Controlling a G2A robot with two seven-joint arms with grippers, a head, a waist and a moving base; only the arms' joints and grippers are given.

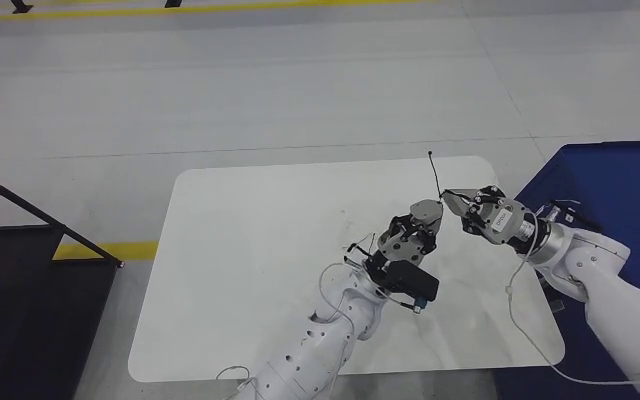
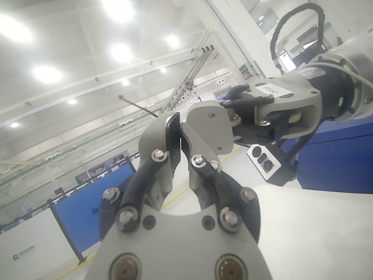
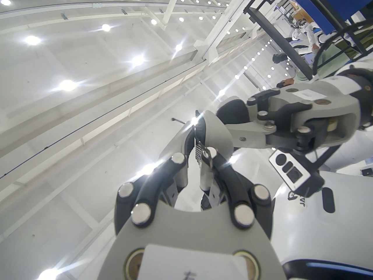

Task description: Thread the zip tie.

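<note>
A thin black zip tie (image 1: pixel 435 175) stands up from the spot where my two grippers meet above the right part of the white table (image 1: pixel 250 260); its small head is at the far end. My left gripper (image 1: pixel 434 208) comes from the near side and my right gripper (image 1: pixel 448 196) from the right, tip to tip. In the left wrist view my left gripper (image 2: pixel 178 131) is shut, and the zip tie (image 2: pixel 137 106) sticks out past its fingers. My right gripper (image 3: pixel 194 131) is shut too, with a short piece of zip tie (image 3: pixel 177 120) poking out at its tips.
A blue cabinet (image 1: pixel 590 180) stands right beside the table's right edge, under the right arm. A black railing (image 1: pixel 50 225) runs off the table's left side. The table's left and middle parts are bare, with open grey floor beyond the far edge.
</note>
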